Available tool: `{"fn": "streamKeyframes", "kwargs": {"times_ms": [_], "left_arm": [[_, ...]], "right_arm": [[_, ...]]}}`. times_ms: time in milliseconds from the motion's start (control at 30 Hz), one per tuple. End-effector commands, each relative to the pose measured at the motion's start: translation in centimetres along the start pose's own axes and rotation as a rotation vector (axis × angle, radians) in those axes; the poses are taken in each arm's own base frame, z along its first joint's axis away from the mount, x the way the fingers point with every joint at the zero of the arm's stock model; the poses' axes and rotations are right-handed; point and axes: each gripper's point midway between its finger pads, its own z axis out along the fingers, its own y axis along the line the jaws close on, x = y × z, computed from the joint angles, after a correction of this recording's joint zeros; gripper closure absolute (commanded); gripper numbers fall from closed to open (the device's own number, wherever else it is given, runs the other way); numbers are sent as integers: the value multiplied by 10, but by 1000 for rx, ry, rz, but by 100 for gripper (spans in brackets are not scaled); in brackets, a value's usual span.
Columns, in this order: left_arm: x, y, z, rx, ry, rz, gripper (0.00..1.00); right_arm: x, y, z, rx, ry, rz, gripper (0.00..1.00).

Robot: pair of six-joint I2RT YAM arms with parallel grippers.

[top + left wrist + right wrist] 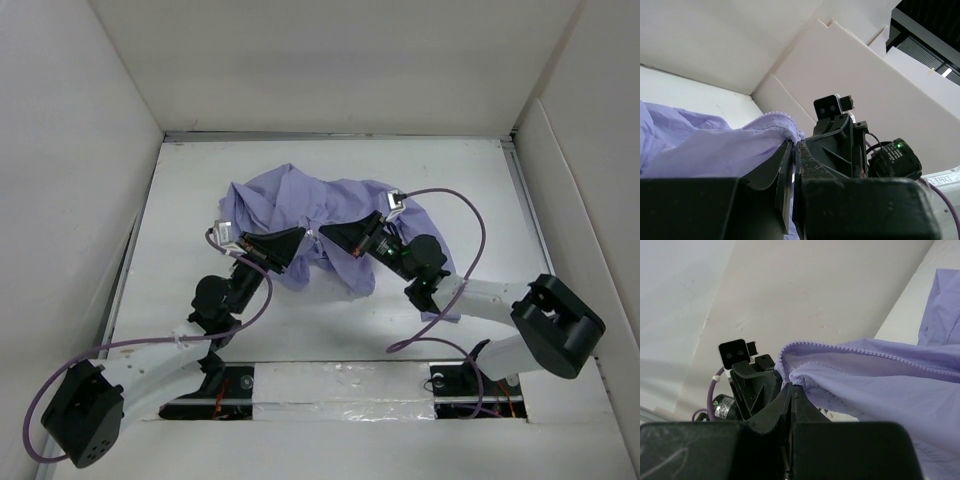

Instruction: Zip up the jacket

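The lavender jacket (300,205) lies crumpled on the white table, partly lifted between my two grippers. My left gripper (303,238) is shut on a fold of the jacket (715,145) with its fingertips pointing right. My right gripper (328,236) is shut on the jacket's zipper edge (865,370) with its fingertips pointing left. The two grippers almost meet tip to tip in the middle. A row of zipper teeth (840,346) runs along the held edge. Each wrist view shows the other gripper facing it. The zipper slider is not visible.
White walls (80,150) enclose the table on the left, back and right. Purple cables (450,200) loop from both wrists over the table. The arm bases (340,385) sit at the near edge.
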Motion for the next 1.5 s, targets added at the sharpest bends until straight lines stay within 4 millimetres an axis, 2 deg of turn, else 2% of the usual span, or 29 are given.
{"fn": "streamKeyframes", "kwargs": {"times_ms": [0,133,400,667,800,867,933,967,1000,1033,1067,1100,1200,1367,1467], "left_arm": [[-26,-33,6,109,-69,21,100],[-24,-33,3,108,-64,-2,100],[-24,-34,0,104,-58,-26,100],[-18,-30,1,89,-41,-66,100],[-19,-30,2,89,-39,-66,100],[-20,-28,4,56,-25,-46,100],[-17,-18,3,-7,-2,-25,100],[-23,-21,0,-9,-13,-19,100],[-18,-12,-3,-52,7,-13,100],[-17,-10,-5,-66,15,-13,100],[-17,-8,-8,-80,21,-25,100],[-17,-8,-11,-83,21,-31,100],[-7,-2,-19,-105,55,-80,100],[12,8,-25,-141,120,-149,100],[27,14,-30,-160,168,-184,100]], "right_arm": [[-17,41,10,-128,-48,-23,100],[-25,38,9,-109,-80,-43,100],[-23,35,7,-127,-86,-30,100],[-25,44,6,-134,-91,-57,100],[-19,45,3,-136,-75,-56,100],[-12,37,-5,-110,-51,-67,100],[3,5,-17,-2,3,-93,100],[12,-6,-23,41,28,-107,100],[20,-34,-33,157,57,-140,100],[27,-51,-41,225,76,-145,100],[36,-75,-58,299,100,-152,100],[40,-87,-67,333,102,-163,100],[50,-109,-88,392,112,-166,100],[70,-124,-100,456,193,-184,100],[86,-133,-113,492,241,-166,92]]}}
